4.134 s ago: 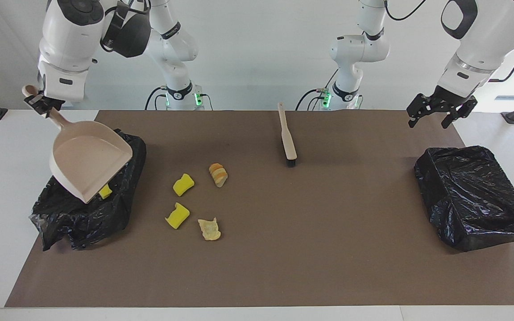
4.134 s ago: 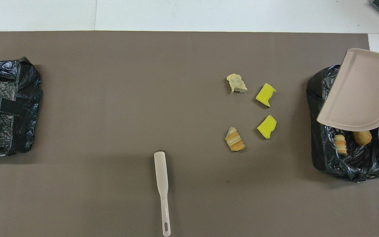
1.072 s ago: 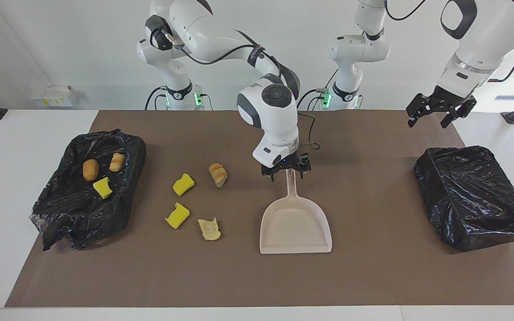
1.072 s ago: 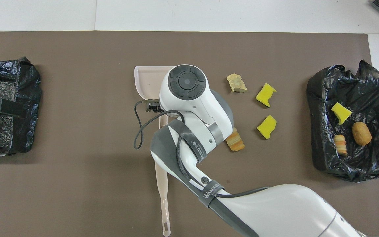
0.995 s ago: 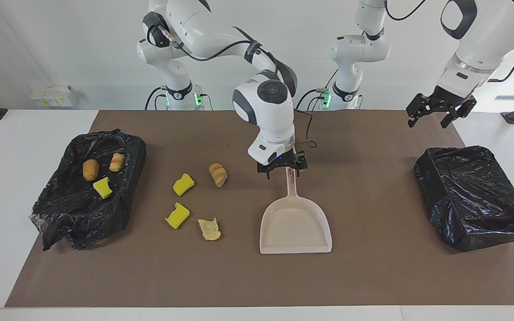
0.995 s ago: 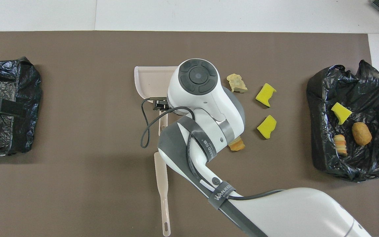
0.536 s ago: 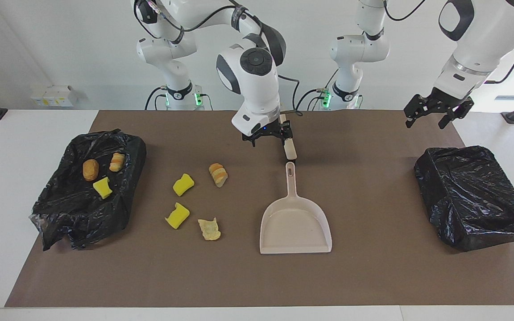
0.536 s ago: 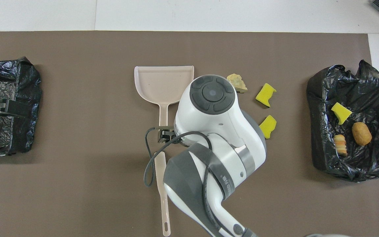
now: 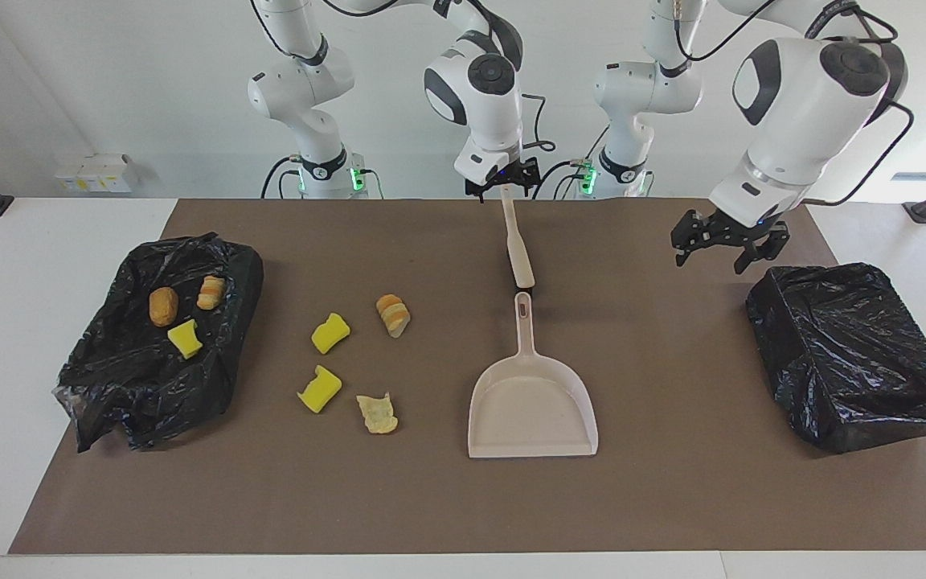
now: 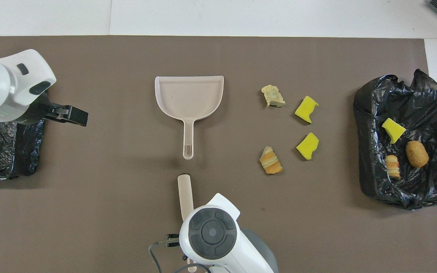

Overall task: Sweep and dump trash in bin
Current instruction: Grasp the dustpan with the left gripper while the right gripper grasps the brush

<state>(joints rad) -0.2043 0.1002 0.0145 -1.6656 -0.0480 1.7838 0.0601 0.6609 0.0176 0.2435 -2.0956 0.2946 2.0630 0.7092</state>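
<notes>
the brush [image 9: 516, 245] handle was hovered over by the spread right gripper [image 9: 500, 189]; closing on it seemed next; the left gripper [image 9: 722, 245] hung spread.

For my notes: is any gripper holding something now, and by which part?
Nothing is held. The right gripper is open over the brush handle end; the left gripper hangs open beside the covered bin.

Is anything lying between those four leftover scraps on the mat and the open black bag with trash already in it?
Nothing visible does. The four scraps lie on bare mat right beside the open bin bag; the dustpan and brush sit toward the left arm's end.
</notes>
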